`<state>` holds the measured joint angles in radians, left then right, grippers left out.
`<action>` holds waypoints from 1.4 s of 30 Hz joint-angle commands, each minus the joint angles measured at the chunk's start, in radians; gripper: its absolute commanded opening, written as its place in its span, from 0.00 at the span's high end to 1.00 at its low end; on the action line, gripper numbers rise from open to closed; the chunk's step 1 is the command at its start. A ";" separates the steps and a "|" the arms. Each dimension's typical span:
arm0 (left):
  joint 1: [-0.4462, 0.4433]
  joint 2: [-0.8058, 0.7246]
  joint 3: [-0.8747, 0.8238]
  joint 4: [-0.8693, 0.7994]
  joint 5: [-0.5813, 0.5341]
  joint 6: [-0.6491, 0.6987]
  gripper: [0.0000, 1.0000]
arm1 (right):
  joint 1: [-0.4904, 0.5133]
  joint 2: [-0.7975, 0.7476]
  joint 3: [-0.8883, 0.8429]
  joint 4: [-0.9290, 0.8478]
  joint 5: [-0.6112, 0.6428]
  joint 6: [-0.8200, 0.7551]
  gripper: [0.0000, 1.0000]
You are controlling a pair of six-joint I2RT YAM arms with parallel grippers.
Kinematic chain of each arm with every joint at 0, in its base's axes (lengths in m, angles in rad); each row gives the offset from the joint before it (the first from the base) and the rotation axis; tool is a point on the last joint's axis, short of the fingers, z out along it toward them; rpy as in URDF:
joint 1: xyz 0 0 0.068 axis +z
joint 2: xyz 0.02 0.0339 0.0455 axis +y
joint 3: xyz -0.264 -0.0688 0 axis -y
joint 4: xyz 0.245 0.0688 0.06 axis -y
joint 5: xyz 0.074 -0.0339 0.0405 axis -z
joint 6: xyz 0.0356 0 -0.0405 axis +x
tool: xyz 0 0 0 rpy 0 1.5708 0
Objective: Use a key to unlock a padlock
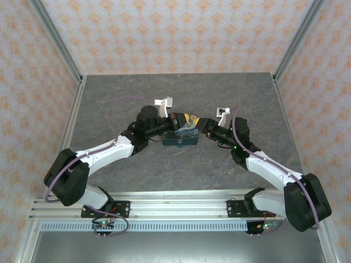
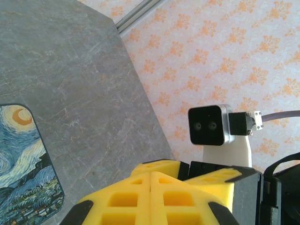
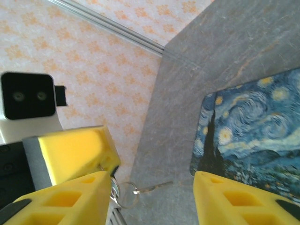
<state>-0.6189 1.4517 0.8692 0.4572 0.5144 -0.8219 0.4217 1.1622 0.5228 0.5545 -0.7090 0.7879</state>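
My left gripper (image 1: 185,118) hangs over the middle of the table, its yellow fingers (image 2: 150,187) pressed flat together. From their tip, in the right wrist view, a small metal key (image 3: 114,186) sticks out, with a thin ring (image 3: 127,193) and a second slim key (image 3: 157,186) dangling off it. My right gripper (image 3: 151,180) faces it, tip to tip. Its fingers (image 3: 70,201) stand wide apart on either side of the dangling ring and grip nothing. In the top view the right gripper (image 1: 198,124) nearly touches the left one. The padlock is hidden.
A rectangular box with a Starry Night print (image 1: 180,136) lies on the grey table (image 1: 181,181) right under both grippers; its lid (image 3: 253,136) is well below the right gripper. Patterned walls (image 1: 175,33) close in the table on three sides.
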 commanded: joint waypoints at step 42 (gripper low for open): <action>-0.014 0.084 0.025 0.187 -0.057 -0.096 1.00 | 0.000 0.132 0.025 0.239 -0.083 0.074 0.63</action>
<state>-0.6216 1.5391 0.8532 0.6037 0.4732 -0.9192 0.4221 1.2888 0.5350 0.7570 -0.7856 0.8890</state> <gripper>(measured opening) 0.044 0.366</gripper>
